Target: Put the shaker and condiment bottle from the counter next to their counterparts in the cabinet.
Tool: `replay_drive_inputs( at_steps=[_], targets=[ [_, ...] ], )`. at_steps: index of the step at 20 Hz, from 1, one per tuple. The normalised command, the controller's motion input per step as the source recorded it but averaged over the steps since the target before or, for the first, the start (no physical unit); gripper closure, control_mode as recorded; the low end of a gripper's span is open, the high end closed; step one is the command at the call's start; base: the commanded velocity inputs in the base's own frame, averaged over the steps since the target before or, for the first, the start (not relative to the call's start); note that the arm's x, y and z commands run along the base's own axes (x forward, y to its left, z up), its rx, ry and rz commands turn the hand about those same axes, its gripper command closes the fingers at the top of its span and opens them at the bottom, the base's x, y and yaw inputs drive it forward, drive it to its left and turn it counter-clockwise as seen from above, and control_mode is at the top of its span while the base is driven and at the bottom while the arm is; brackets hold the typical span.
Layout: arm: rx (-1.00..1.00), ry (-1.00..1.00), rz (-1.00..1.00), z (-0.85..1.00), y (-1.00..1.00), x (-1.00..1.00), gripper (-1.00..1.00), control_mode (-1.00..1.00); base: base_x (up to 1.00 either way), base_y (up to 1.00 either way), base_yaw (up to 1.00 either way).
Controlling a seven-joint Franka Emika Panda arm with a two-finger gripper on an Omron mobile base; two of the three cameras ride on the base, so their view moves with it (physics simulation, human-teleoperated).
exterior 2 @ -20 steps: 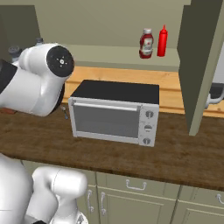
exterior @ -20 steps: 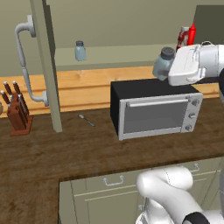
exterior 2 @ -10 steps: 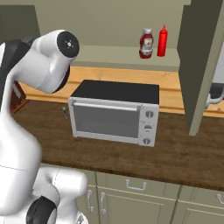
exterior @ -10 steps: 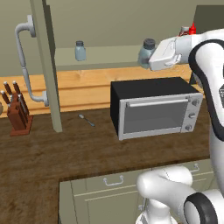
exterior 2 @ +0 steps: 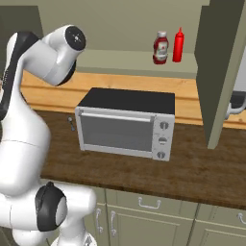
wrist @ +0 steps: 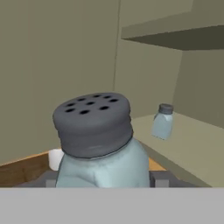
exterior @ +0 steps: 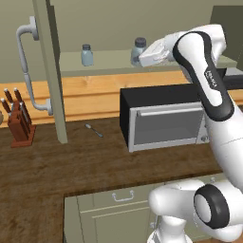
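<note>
The shaker (wrist: 96, 144) sits pinched between the jaws of the gripper (exterior: 142, 56) at the shelf (exterior: 109, 64) edge; it looks light, rigid, slick glass, likely breakable, best held low on the body, not the cap. Its twin (wrist: 162, 121) stands at two o'clock in the hand view; the bottle (exterior 2: 160, 48) is already shelved.

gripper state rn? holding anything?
Gripper: shut on the shaker, carried at shelf height in the cabinet, its counterpart shaker standing ahead.
</note>
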Motion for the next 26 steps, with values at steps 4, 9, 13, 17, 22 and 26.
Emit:
replay_drive_inputs(
  at_steps=[4, 9, 13, 17, 22, 26],
  targets=[
    [0.00, 0.14, -0.01, 0.00, 0.26, 0.65, 1.00, -1.00, 0.00, 0.00, 0.00],
    [0.00, 0.13, 0.00, -0.02, 0.15, 0.64, 1.00, -1.00, 0.00, 0.00, 0.00],
    [0.00, 0.09, 0.00, -0.16, 0.06, 0.54, 1.00, -1.00, 0.00, 0.00, 0.00],
    [0.00, 0.01, 0.00, -0.28, 0.02, 0.52, 1.00, -1.00, 0.00, 0.00, 0.00],
    [0.00, 0.00, 0.00, -0.23, 0.03, 0.42, 1.00, -1.00, 0.00, 0.00, 0.00],
    [0.00, 0.00, 0.00, -0.14, 0.13, 0.38, 1.00, -1.00, 0.00, 0.00, 0.00]
  ],
)
